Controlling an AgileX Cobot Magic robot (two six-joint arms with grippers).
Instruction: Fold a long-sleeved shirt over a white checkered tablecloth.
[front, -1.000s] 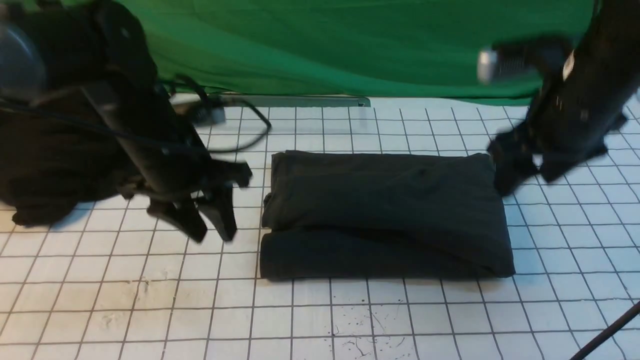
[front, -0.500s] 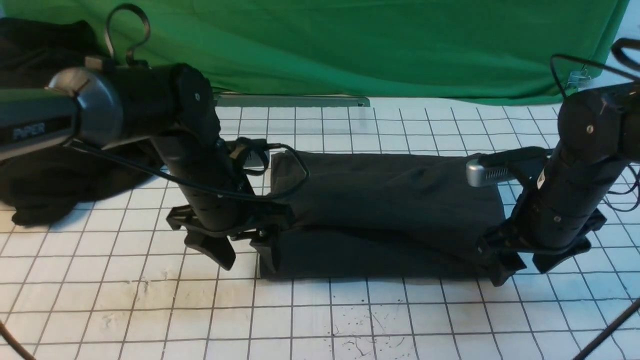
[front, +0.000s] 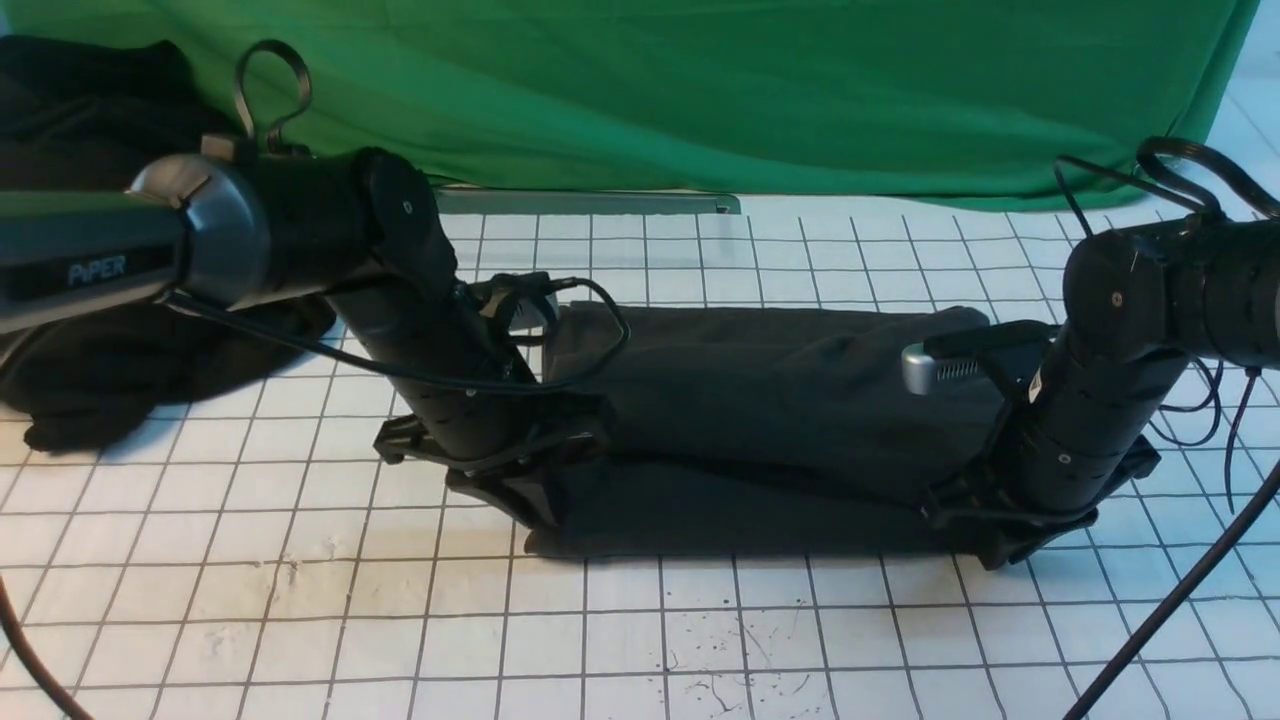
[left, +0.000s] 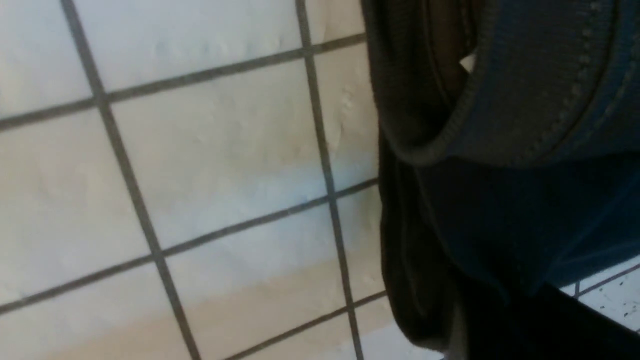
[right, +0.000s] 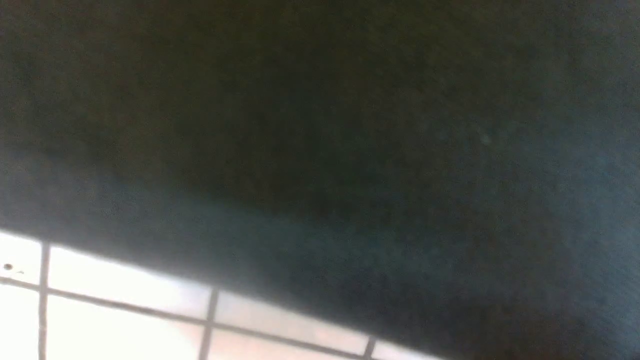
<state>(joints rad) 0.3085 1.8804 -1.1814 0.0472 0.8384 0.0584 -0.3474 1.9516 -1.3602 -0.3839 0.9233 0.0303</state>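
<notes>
The long-sleeved shirt (front: 780, 400) is lying folded into a rectangle in the middle of the white checkered tablecloth (front: 640, 630). The left gripper (front: 540, 505) and right gripper (front: 995, 545) are each clenching one of its near corners (presumably readying a further fold). The left wrist view is showing stacked layers and a ribbed collar (left: 450, 145), which the front view is hiding. The right wrist view is showing mostly dark cloth.
</notes>
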